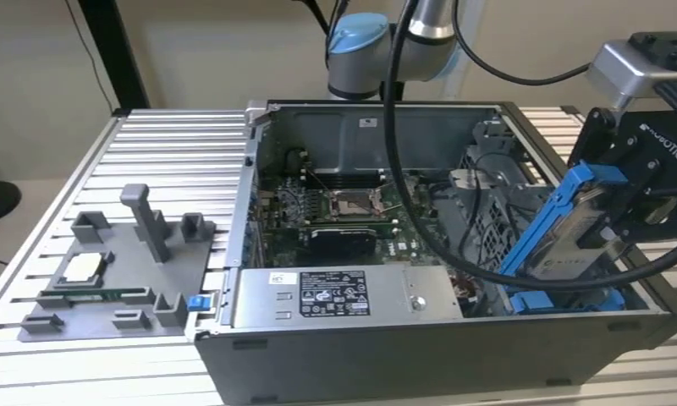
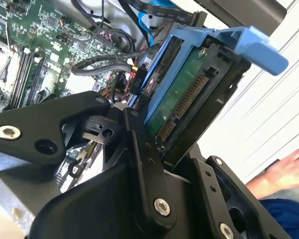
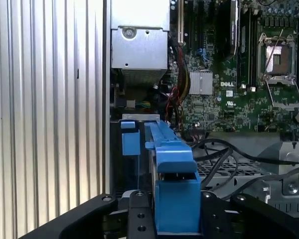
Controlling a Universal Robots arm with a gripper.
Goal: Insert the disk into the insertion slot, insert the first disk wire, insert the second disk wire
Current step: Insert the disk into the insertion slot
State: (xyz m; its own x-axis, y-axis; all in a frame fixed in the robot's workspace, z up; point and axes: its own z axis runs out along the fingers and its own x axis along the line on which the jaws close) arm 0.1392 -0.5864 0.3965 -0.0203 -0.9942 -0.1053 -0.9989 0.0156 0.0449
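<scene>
My gripper (image 1: 609,222) is shut on the disk (image 1: 572,241), a silver-grey drive clipped in a bright blue frame. It holds the disk tilted on edge above the computer case's corner at the exterior view's right. Just below it is the insertion slot (image 1: 564,300), a bay with blue rails. The second wrist view has the disk's green circuit side (image 2: 184,99) between the black fingers (image 2: 139,149). The first wrist view looks along the blue frame (image 3: 174,169), beside the open bay (image 3: 130,159). Loose black cables (image 3: 224,154) lie next to the bay; I cannot tell which are the disk wires.
The open case holds a green motherboard (image 1: 338,207) and a grey labelled power-supply box (image 1: 321,296). The arm's thick black cable (image 1: 429,220) hangs across the case. A grey parts fixture (image 1: 101,279) sits on the slatted table at the exterior view's left. A person's hand (image 2: 284,172) is nearby.
</scene>
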